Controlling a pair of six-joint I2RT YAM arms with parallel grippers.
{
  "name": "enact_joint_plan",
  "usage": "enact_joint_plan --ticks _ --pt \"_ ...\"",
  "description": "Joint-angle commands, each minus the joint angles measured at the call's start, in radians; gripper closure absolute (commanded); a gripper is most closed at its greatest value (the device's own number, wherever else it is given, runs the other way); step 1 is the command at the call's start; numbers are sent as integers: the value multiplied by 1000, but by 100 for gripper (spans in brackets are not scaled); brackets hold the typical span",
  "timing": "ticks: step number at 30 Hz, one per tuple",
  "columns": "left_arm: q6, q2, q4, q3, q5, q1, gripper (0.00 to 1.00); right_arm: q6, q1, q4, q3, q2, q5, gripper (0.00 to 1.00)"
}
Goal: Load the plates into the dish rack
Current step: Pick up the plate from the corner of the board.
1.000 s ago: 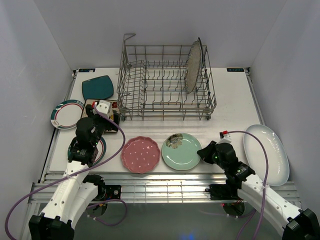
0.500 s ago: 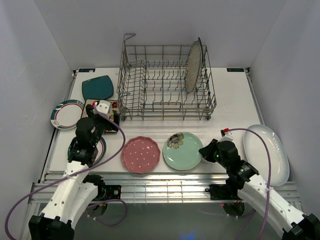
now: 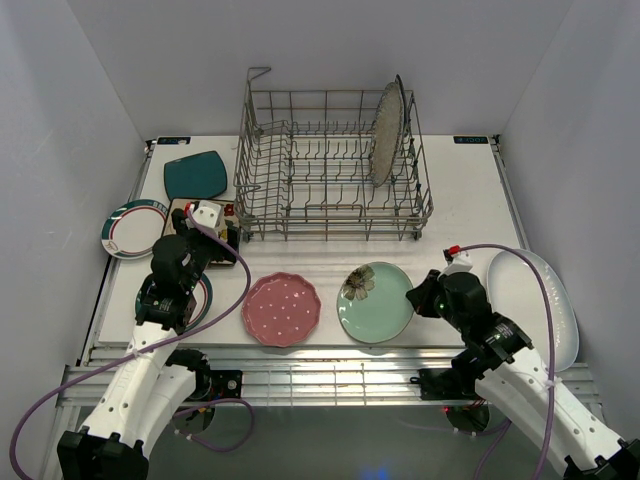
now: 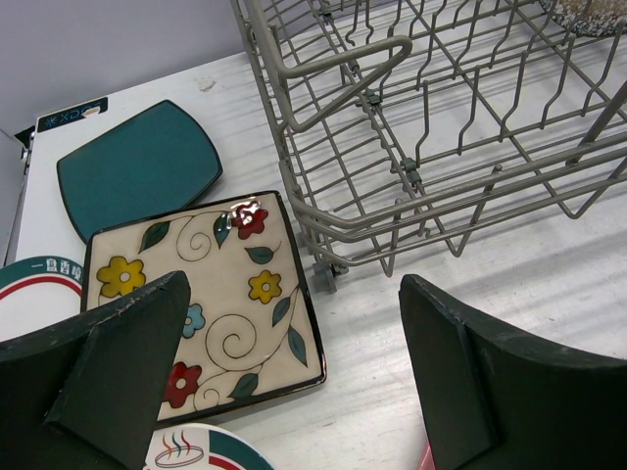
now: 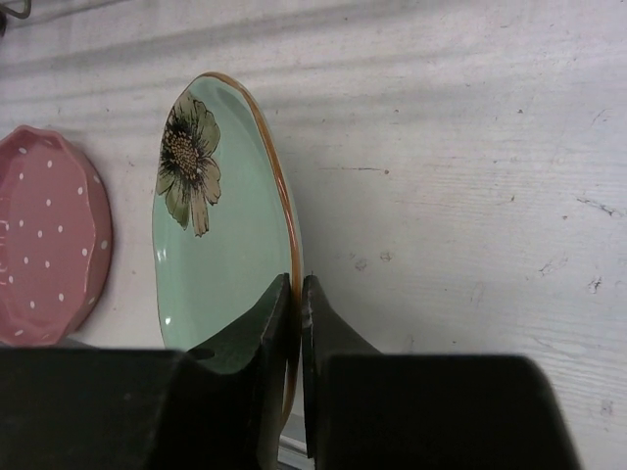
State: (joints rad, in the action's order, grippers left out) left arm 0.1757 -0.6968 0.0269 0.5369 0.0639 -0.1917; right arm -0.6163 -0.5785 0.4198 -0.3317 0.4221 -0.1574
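Pinching mint green plate (image 5: 225, 264), seemingly tilted, between right fingers (image 5: 333, 338)

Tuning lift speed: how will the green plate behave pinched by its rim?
The green plate looks rigid and glossy, so it may slip in the right tool. Held only at one edge, it will likely swing. Probably ceramic: chips if dropped.

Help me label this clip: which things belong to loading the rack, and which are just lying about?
Job: grey wire dish rack; speckled silver round plate standing in it; mint green flower plate, pinched by the right gripper; pink dotted plate; teal square plate; floral square plate; green-rimmed white round plate; teal-rimmed round plate; big white oval plate.
Just there: white table; purple arm cables.
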Motion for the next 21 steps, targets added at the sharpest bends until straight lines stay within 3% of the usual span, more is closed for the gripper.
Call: enact_joint_plan --ticks 1,21 --pt "1 13 5 31 11 3 2 50 -4 -12 -101 -19 -7 92" --pt "2 2 4 29 10 3 2 138 -4 79 -323 -17 22 92"
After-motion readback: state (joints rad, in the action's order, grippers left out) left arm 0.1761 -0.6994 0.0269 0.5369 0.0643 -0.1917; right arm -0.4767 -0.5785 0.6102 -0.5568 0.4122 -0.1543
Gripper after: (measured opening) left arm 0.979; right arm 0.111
